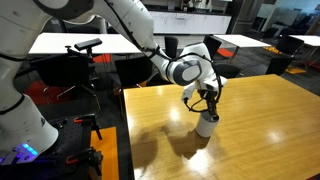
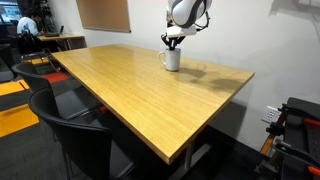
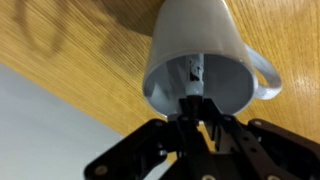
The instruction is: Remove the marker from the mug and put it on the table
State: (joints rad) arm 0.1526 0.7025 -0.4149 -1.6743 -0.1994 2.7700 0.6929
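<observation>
The white mug stands on the yellow-brown wood table, near the middle of its far edge in an exterior view. My gripper hangs straight above the mug, fingertips at its mouth. In the wrist view the mug fills the top, handle to the right. The white marker stands inside it, and my gripper's fingers are pressed together on the marker's upper end at the rim. The marker is too small to make out in both exterior views.
Black chairs stand at the table's near side. White-topped tables with chairs stand behind. A dark equipment stand is past the table's edge. The table top stretches bare away from the mug.
</observation>
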